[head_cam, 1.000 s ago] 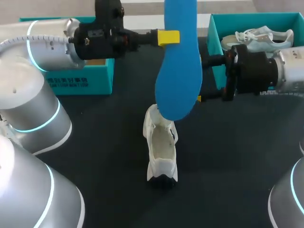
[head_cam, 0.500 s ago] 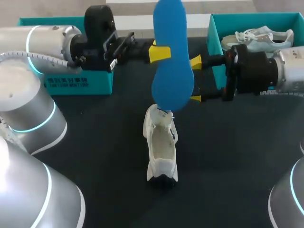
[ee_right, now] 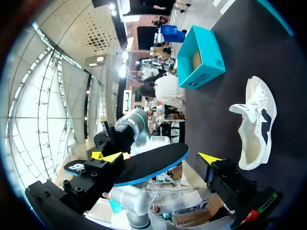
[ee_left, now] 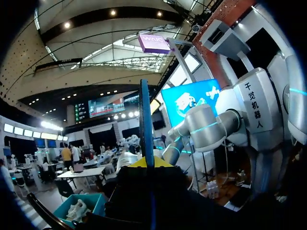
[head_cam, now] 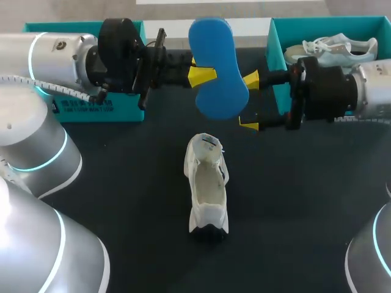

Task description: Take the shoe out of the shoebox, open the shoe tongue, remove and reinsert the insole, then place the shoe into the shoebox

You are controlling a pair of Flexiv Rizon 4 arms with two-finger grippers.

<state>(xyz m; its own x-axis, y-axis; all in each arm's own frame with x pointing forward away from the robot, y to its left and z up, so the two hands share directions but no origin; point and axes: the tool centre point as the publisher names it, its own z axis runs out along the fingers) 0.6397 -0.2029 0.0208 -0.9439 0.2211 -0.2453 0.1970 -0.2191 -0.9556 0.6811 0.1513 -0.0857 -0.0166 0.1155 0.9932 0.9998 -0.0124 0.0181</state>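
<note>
One shoe [head_cam: 339,49] in right shoebox [head_cam: 273,38] | left end effector [head_cam: 203,73] pinching insole [head_cam: 223,97] | right end effector [head_cam: 249,102] spread

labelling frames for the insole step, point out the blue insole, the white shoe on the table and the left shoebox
blue insole [head_cam: 221,97]: head view, wide end nearer the shoe.
white shoe [head_cam: 207,182]: head view, its open inside.
left shoebox [head_cam: 122,113]: head view, front wall.
</note>
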